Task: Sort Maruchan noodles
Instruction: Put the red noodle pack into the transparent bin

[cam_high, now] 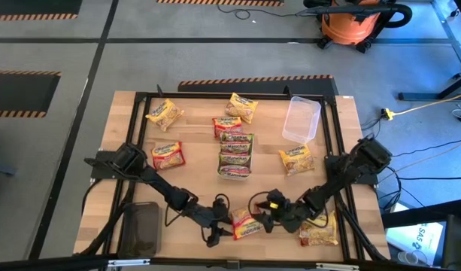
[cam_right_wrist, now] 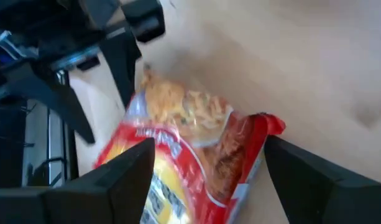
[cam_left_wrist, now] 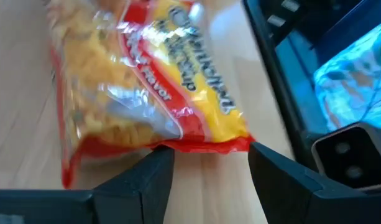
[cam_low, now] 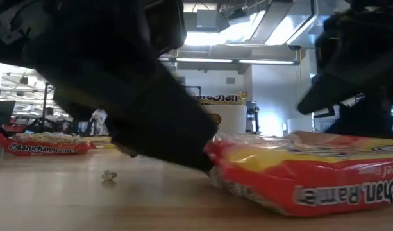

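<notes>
A red and yellow Maruchan noodle packet point(cam_high: 246, 224) lies flat on the wooden table near its front edge. My left gripper point(cam_high: 221, 226) is low at the packet's left and open; in the left wrist view its fingertips point(cam_left_wrist: 160, 157) stand at either side of the packet's red sealed end point(cam_left_wrist: 202, 145). My right gripper point(cam_high: 265, 218) comes in from the packet's right, also open. In the right wrist view the packet point(cam_right_wrist: 184, 143) reaches in between its wide-spread fingers point(cam_right_wrist: 131, 165). Both grippers slant downward. My left gripper has its fingertips right at the packet's red end seam point(cam_left_wrist: 178, 147), slanting down from the table's left; whether they touch it I cannot tell. My right gripper straddles the packet's other end point(cam_right_wrist: 252, 134) from the right; I cannot tell whether a finger touches. The packet lies flat on the table.
Other noodle packets lie about: yellow ones point(cam_high: 164, 114), point(cam_high: 242, 107), point(cam_high: 296, 159), point(cam_high: 319, 229), red ones point(cam_high: 168, 155), point(cam_high: 227, 125), and a green stack point(cam_high: 235, 154) mid-table. A clear tray point(cam_high: 301, 119) sits far right, a dark tray point(cam_high: 144, 226) near left.
</notes>
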You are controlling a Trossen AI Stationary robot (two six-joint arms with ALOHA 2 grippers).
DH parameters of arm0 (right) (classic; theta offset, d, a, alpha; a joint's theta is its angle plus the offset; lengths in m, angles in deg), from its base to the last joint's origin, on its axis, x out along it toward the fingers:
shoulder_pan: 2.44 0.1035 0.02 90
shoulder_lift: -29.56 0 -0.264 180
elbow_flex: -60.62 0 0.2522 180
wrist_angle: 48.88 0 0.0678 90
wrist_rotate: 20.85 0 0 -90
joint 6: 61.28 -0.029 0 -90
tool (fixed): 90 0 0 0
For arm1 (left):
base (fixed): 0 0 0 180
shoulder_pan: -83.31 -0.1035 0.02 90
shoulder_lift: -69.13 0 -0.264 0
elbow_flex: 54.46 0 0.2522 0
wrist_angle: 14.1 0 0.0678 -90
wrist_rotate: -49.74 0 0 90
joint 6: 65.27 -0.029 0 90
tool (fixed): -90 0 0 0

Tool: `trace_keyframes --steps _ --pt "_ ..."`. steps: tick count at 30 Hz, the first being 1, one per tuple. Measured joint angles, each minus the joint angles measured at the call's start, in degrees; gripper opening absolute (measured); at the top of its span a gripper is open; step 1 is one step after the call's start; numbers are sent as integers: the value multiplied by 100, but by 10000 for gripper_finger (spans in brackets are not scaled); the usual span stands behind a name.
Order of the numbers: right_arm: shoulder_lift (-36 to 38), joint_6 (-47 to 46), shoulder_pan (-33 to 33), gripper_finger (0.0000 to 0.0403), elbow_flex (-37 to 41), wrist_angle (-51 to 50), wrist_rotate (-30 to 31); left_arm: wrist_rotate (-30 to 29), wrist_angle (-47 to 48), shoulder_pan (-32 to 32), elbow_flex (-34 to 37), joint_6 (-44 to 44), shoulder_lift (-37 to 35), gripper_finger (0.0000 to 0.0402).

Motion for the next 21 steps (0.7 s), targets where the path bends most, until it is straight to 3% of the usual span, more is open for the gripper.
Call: trace_keyframes --steps 6,10,21 --pt "0 976 -418 258 0 385 4 88 -48 -5 0 -4 0 200" --pt "18 1386 -478 249 0 617 -99 447 215 -9 0 -88 -38 200" --pt "485 1419 374 237 -95 706 -1606 1038 1734 -263 0 -210 -643 200"
